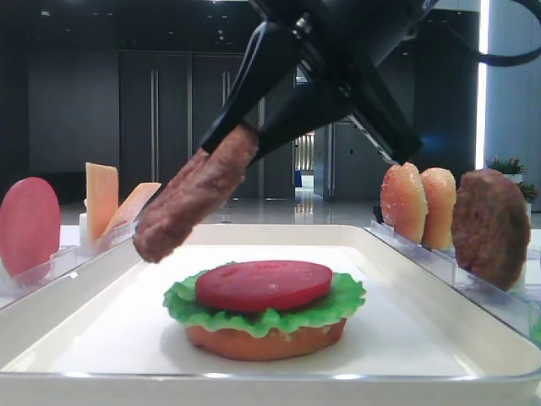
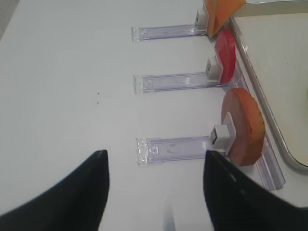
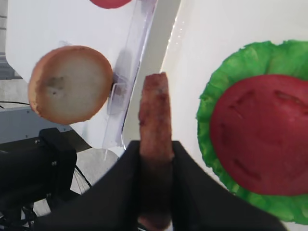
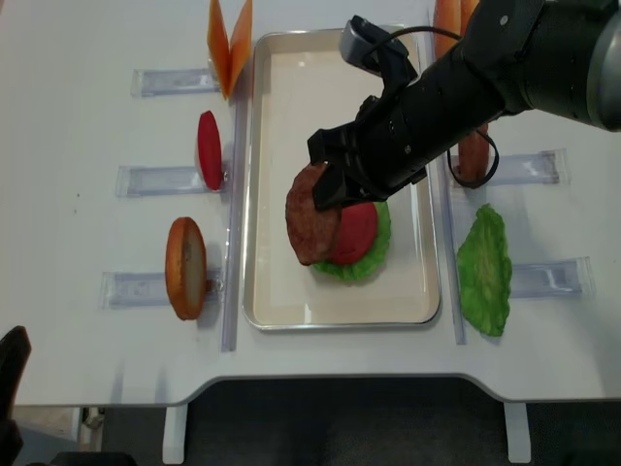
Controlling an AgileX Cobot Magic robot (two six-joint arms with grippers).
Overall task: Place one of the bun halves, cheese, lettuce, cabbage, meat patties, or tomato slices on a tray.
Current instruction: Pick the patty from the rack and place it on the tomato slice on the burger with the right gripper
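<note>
My right gripper (image 1: pixel 245 135) (image 4: pixel 335 180) (image 3: pixel 156 144) is shut on a dark brown meat patty (image 1: pixel 190 203) (image 3: pixel 154 106) (image 4: pixel 309 218), held on edge and tilted in the air. It hangs over the white tray (image 4: pixel 281 291) (image 1: pixel 101 338), just left of the stack there. That stack is a bun half (image 1: pixel 262 342), lettuce (image 1: pixel 347 296) (image 3: pixel 226 72) and a tomato slice (image 1: pixel 264 283) (image 3: pixel 262 139) (image 4: pixel 361 233). My left gripper (image 2: pixel 155 154) is open over bare table beside a clear rack, holding nothing.
Left racks hold cheese (image 4: pixel 230 44), a tomato slice (image 4: pixel 209 149) and a bun half (image 4: pixel 184 267) (image 2: pixel 245 127). Right of the tray stand two bun halves (image 1: pixel 418 203) and a second patty (image 1: pixel 490 224), and a loose lettuce leaf (image 4: pixel 485 267) lies there.
</note>
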